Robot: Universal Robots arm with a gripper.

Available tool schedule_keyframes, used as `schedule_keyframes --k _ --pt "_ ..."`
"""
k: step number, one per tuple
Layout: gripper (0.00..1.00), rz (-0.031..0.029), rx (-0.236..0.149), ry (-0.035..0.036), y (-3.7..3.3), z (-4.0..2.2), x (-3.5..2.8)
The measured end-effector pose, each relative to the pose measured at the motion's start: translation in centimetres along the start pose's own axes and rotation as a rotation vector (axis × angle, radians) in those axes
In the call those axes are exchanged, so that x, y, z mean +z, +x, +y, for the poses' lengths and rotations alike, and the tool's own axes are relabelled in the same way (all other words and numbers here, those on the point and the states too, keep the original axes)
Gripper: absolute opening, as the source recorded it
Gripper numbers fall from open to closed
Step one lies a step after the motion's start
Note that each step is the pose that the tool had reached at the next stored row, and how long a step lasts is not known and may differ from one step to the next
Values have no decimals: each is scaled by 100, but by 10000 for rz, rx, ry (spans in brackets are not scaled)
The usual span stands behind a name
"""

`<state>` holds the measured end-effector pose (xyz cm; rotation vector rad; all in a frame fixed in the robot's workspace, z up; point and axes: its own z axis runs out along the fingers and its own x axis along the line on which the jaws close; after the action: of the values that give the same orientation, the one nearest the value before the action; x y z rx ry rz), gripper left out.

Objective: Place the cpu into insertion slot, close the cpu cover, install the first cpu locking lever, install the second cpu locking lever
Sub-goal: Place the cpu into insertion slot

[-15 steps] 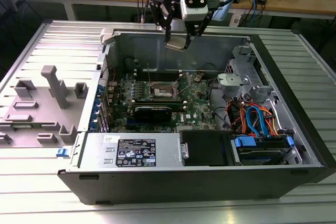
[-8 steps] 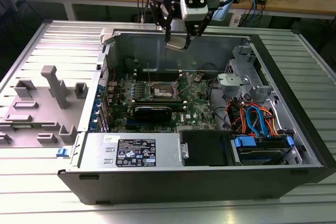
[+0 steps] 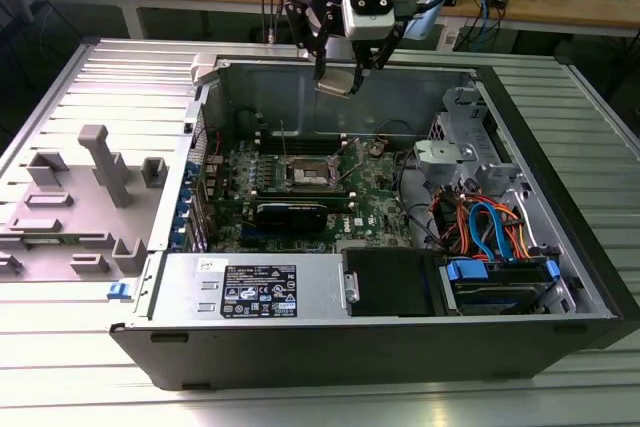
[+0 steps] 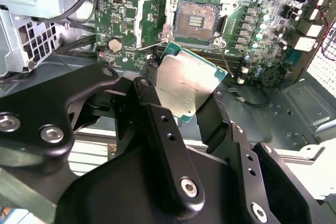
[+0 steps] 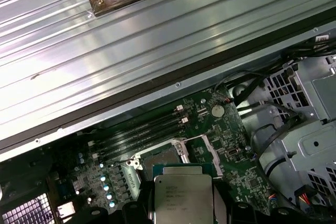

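Observation:
My gripper point(image 3: 338, 75) hangs above the open computer case, shut on the cpu point(image 3: 335, 84). In the second wrist view the black fingers point(image 4: 147, 95) clamp the silver-topped cpu point(image 4: 186, 82) by two opposite edges, tilted, with the gripper point(image 4: 184, 95) well above the board. The insertion slot point(image 4: 197, 22) lies open on the green motherboard, its dark pin field bare. The cpu cover point(image 4: 139, 24) appears swung open beside it. The first wrist view shows the cpu point(image 5: 184, 195) beside the insertion slot point(image 5: 160, 157). In the exterior view the insertion slot point(image 3: 312, 177) sits mid-board.
The case's metal walls point(image 3: 330, 97) ring the board. A black graphics card point(image 3: 290, 213) lies just in front of the slot, with memory slots point(image 5: 139, 129) behind it. A drive cage with coloured cables point(image 3: 490, 232) fills the exterior view's right. A grey fixture point(image 3: 95, 197) stands outside, left.

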<state>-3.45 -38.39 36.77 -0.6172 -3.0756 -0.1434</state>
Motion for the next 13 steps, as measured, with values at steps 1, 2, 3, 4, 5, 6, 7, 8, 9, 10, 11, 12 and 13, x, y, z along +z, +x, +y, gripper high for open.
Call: schedule_keyframes --k 1,2,3,4,5,6,7,8,9,10,11,12,13 --pt "54 -9 102 -1 0 0 1" --pt "54 -15 170 -3 0 0 1" --pt "54 -22 243 -4 0 0 2" --pt "54 -31 340 -8 0 0 4" --pt "54 -37 419 -10 0 0 5" --pt "54 -51 571 -12 0 -1 7" --pt "54 -61 684 -13 0 -1 8" --pt "54 -69 768 -14 0 -1 9" --pt "54 -82 924 -18 0 -1 11" --pt "54 -91 1029 -19 0 -1 12" --pt "54 -95 1068 -20 0 -1 12" --pt "54 -96 1075 -21 0 -1 13" --pt "54 -96 1077 -21 0 -1 13"
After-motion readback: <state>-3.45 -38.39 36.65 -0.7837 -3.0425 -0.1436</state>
